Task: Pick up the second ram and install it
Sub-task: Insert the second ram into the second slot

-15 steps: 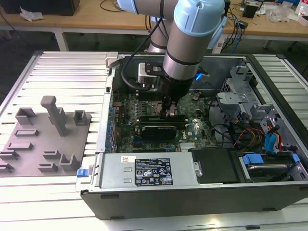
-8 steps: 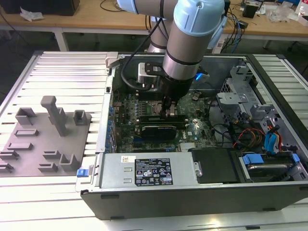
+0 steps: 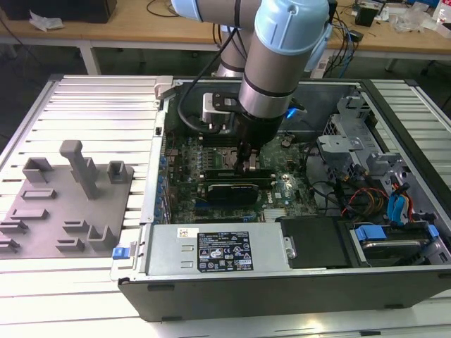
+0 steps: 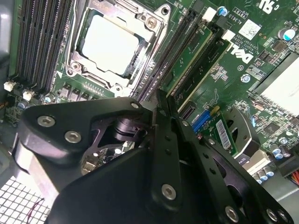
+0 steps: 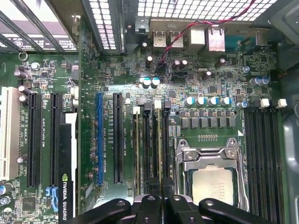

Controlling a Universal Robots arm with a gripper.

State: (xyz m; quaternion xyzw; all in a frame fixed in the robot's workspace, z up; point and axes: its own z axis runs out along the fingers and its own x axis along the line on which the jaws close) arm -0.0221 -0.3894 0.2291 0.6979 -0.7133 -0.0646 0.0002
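I press straight down, keeping the stick square to its slot so both end latches can seat; the second ram (image 4: 198, 63) stands edge-up in the slots just beside the processor socket (image 4: 114, 44); my gripper (image 4: 156, 105), fingers drawn together, sits directly over the stick's near end.

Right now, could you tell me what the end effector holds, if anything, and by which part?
It cannot be told; the end effector sits right over the memory slots beside the processor socket.
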